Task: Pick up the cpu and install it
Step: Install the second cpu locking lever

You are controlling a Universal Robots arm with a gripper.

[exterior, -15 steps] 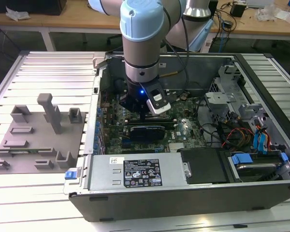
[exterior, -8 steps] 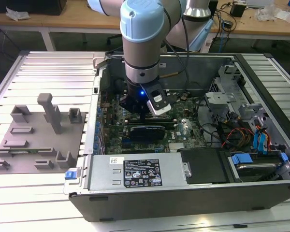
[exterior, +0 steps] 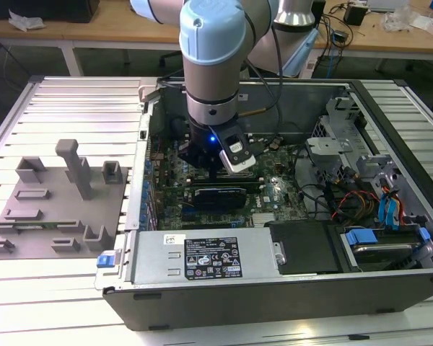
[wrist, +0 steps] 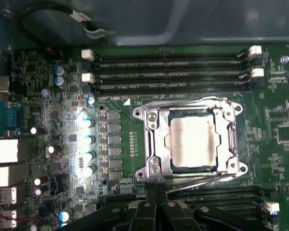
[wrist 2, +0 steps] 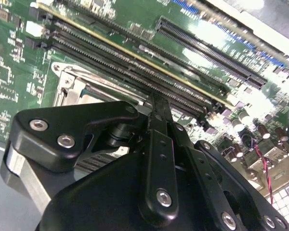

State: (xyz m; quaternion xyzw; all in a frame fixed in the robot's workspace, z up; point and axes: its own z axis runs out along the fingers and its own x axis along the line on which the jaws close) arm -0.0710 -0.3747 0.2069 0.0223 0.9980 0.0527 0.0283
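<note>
We find the cpu (wrist: 192,144) already lying flat in the socket frame (wrist: 149,139) on the motherboard (wrist: 53,120), its silver top facing up, seen plainly in the first wrist view. The metal frame surrounds it on all sides, and the thin lever wires run along the frame's edges; whether they are latched we cannot tell.

The pincer (wrist: 156,204) sits just beside the socket, over the near edge of the frame. Its fingers (wrist 2: 156,113) meet at a narrow tip with nothing between them, so we read it as closed and empty. We judge the placing step as done or nearly done, with the work now concerning the seating and the frame. Any contact here calls for a light, straight-down touch, since the memory slots (wrist: 168,72) lie close on both sides of the socket.

In the exterior view the arm (exterior: 211,65) reaches down into an open computer case (exterior: 390,238) lying on its side on a ribbed metal desk (exterior: 72,101). A grey fixture plate (exterior: 54,209) with blocks and posts lies on the exterior view's left, right beside the case. Wooden benches (exterior: 123,29) with cables stand behind.
</note>
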